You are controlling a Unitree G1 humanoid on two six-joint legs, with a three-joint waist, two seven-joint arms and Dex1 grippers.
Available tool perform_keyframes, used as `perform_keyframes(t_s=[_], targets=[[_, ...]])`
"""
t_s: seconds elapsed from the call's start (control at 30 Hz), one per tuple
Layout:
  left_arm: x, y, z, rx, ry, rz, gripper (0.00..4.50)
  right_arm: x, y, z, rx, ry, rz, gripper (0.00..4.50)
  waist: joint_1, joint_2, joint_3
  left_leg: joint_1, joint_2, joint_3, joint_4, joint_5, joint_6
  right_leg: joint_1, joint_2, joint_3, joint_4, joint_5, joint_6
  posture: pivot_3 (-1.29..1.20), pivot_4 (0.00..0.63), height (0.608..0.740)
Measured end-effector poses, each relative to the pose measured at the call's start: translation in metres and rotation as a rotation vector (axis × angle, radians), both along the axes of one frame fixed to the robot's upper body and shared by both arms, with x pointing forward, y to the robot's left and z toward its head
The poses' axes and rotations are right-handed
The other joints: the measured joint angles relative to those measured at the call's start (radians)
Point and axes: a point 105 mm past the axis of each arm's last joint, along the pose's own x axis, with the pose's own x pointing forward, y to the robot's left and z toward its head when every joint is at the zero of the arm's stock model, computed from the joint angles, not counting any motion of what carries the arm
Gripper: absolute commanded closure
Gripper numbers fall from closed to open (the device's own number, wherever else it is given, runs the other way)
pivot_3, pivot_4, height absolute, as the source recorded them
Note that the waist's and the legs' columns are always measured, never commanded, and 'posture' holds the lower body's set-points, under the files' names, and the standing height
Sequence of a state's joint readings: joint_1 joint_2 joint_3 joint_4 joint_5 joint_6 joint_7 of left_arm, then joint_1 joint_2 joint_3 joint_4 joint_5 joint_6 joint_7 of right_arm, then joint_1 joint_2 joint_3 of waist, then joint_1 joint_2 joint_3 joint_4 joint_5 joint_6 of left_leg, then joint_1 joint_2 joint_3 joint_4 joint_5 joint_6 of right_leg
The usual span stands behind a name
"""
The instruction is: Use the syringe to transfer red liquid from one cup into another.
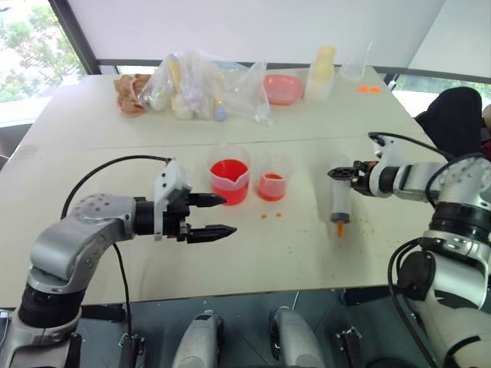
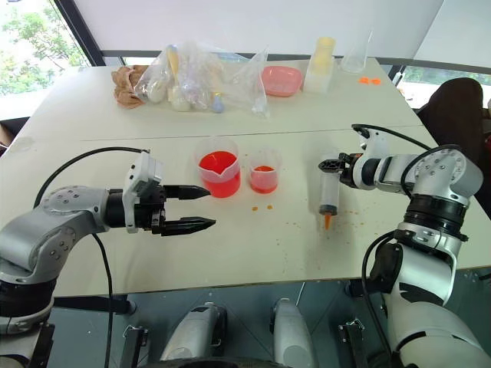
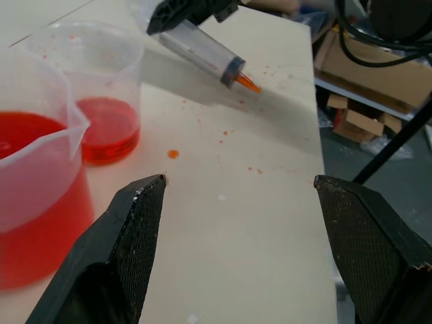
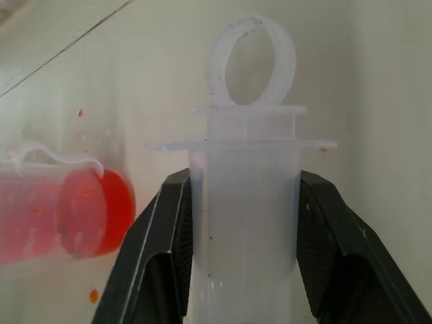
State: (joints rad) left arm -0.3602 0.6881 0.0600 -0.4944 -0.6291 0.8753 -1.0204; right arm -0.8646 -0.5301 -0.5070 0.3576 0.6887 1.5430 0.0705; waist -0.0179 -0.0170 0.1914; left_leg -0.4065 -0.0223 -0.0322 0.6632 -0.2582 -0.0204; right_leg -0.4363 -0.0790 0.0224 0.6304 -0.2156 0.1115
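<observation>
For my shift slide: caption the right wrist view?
Right gripper holds the syringe barrel below its flange, beaker and small cup beside.

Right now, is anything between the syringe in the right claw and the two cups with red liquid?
Nothing visible. The syringe, gripped in the right claw, hangs tip-down over bare table. Only orange droplets lie between it and the small cup and beaker.

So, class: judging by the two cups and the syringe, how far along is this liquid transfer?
Looks mostly done: the small cup already holds red liquid, and the beaker still has plenty. In hand: the right gripper holds the syringe upright, tip above the table, barrel apparently empty. The left gripper is open, holding nothing. Left: putting the syringe down, or another draw.
</observation>
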Motion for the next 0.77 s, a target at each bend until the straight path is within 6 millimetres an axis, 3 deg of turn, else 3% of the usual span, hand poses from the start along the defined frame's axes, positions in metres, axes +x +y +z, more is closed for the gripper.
perform_keyframes(t_s=[0.1,0.33,0.47,0.63,0.77], targets=[[0.002,0.0,0.001,-0.004,-0.015,0.014,0.74,0.001,-0.001,-0.006,-0.006,0.022,-0.005,0.05,0.0,0.0,0.0,0.0,0.0,0.0,0.0,0.0,0.0,0.0,0.0,0.0,0.0,0.0,0.0,0.0,0.15,0.74],[0.006,0.001,0.001,-0.022,-0.007,0.03,0.74,0.0,-0.005,-0.013,-0.05,0.009,-0.001,0.05,-0.001,0.0,0.0,0.0,0.0,0.0,0.0,0.0,0.0,0.0,0.0,0.0,-0.001,0.0,0.0,0.0,0.15,0.74],[0.014,0.009,0.019,-0.099,0.004,0.086,0.74,-0.008,-0.017,-0.002,-0.136,-0.104,0.049,0.05,0.004,0.0,0.0,0.0,0.0,-0.001,0.0,0.0,0.0,0.001,0.0,-0.001,-0.001,0.0,0.0,0.0,0.15,0.74],[0.035,0.059,0.05,-0.189,-0.036,0.324,0.74,-0.041,-0.036,0.043,-0.192,-0.379,0.177,0.05,0.0,0.0,0.0,0.001,0.0,-0.001,0.0,-0.001,0.002,0.002,0.0,-0.002,-0.002,-0.001,0.002,0.0,0.15,0.74],[0.033,0.094,0.035,-0.151,-0.005,0.468,0.74,-0.068,-0.049,0.037,-0.245,-0.463,0.213,0.05,-0.003,0.0,0.0,0.005,0.001,0.0,0.0,-0.002,0.004,0.005,0.0,-0.001,-0.002,-0.001,0.001,0.0,0.15,0.74]])
